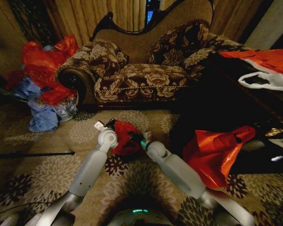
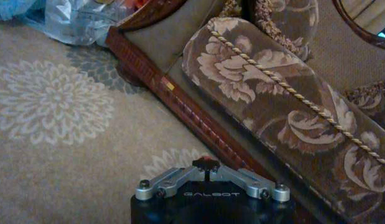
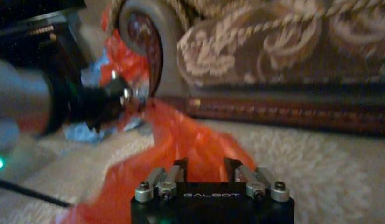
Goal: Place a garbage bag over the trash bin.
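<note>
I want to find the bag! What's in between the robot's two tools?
In the head view, the crinkly red garbage bag lies bunched between the left tool and the right tool, above the flowered carpet.

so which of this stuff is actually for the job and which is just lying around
For the job:
garbage bag
left pincer
right pincer

Lying about:
sofa
bag heap
larger orange bag
white bag
</note>
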{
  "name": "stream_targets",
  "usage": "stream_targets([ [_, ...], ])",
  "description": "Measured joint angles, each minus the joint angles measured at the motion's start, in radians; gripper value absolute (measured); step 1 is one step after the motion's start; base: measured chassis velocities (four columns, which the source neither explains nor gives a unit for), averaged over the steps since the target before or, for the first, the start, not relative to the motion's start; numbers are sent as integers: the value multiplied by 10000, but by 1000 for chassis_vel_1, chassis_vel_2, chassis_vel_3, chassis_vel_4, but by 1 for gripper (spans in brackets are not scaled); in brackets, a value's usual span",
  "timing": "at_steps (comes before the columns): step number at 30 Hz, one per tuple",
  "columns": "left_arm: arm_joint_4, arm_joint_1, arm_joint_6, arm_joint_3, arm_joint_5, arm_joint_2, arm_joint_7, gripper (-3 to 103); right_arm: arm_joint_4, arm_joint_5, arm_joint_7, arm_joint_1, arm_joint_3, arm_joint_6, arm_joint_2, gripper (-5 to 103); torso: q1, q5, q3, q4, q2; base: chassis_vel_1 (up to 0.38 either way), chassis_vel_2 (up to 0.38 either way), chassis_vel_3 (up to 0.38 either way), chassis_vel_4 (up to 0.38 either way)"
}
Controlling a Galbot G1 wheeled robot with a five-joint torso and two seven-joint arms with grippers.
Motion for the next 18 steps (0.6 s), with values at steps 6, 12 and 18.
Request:
stream_targets([
  [6,-80,133,1,-1,-10,-10,31,0,-689,69,-50,471,748,1,353,65,0,-1,0,2,0,0,0,0,0],
  [12,-105,192,1,-22,-11,41,54,0,-2434,-20,-31,871,806,415,1226,54,1,-2,2,4,-1,0,0,0,0],
  [18,4,144,-8,-4,35,-13,111,0,-3409,-256,-58,767,637,597,2074,34,2,-3,2,3,-1,0,0,0,0],
])
